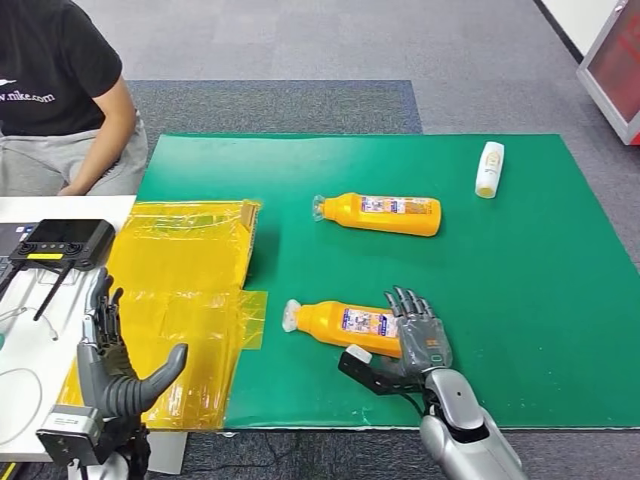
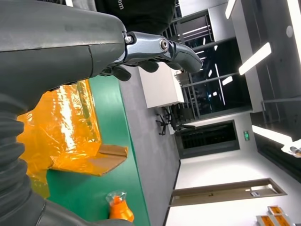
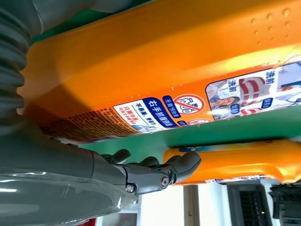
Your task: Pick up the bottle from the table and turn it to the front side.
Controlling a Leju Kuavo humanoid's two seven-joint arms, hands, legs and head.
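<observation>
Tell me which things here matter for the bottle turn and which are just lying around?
In the job:
- near orange bottle, lying on its side
- right hand, at that bottle's base end, fingers spread

Lying about:
- far orange bottle, possibly a later one
- small white bottle
- cardboard box wrapped in yellow tape
- black controller
- left hand, holding nothing

The bottle (image 1: 349,325) nearest me is orange with a clear cap, lying flat on its side, cap to my left. Its printed label (image 3: 170,110) faces up. It sits near the front edge of the green mat (image 1: 528,300).
</observation>
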